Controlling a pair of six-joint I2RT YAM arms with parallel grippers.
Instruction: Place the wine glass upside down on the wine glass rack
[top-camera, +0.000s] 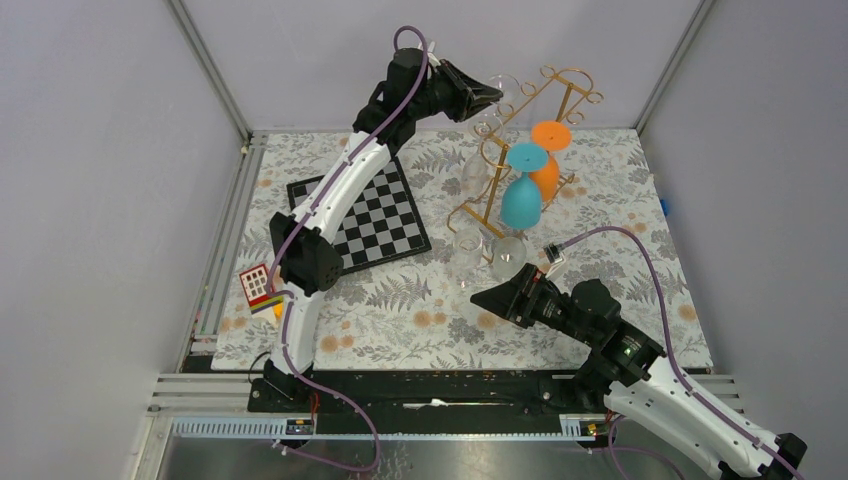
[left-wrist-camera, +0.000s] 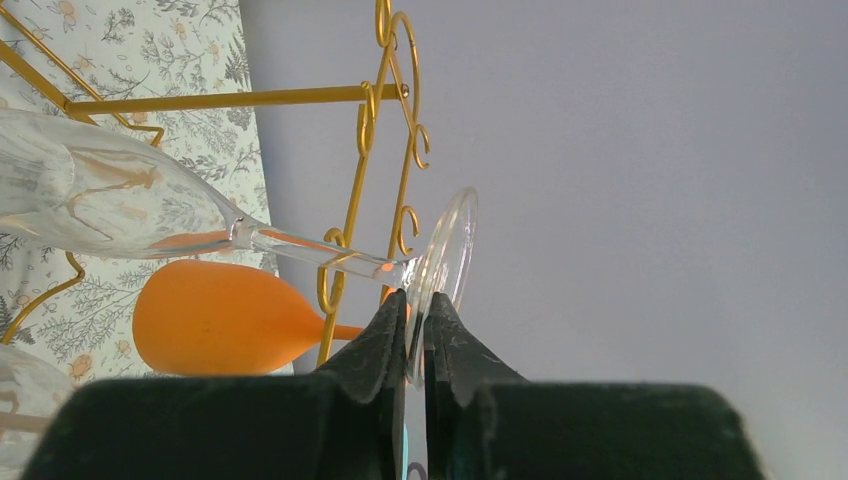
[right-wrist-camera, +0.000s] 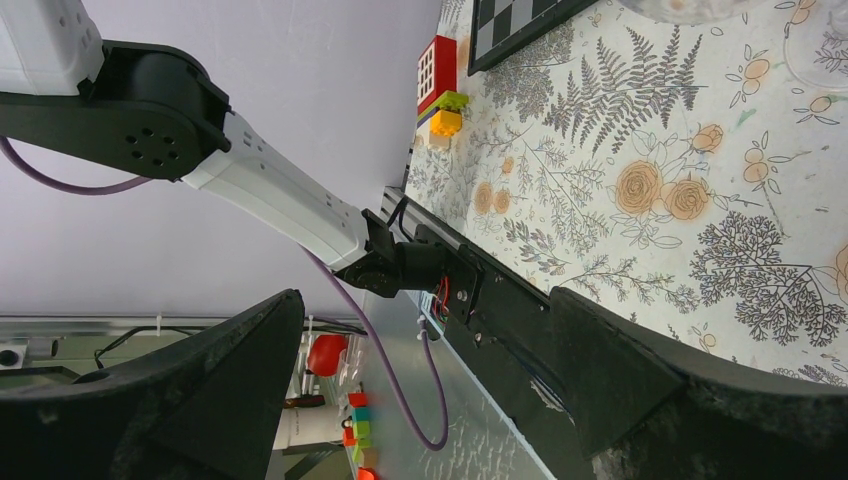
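Left hand (left-wrist-camera: 415, 300): clamped tight on the foot rim of the clear wine glass (left-wrist-camera: 130, 200).
Glass position: raised over the far edge of the counter (top-camera: 400, 310), stem against the curled loops of the wine glass rack (left-wrist-camera: 250, 99); I can't tell whether it's seated in the rails.
Right hand (right-wrist-camera: 425, 298): fingers spread wide, empty, by the counter's near edge.
On the rack: orange glass (top-camera: 545, 178) and blue glass (top-camera: 521, 203), hanging upside down.
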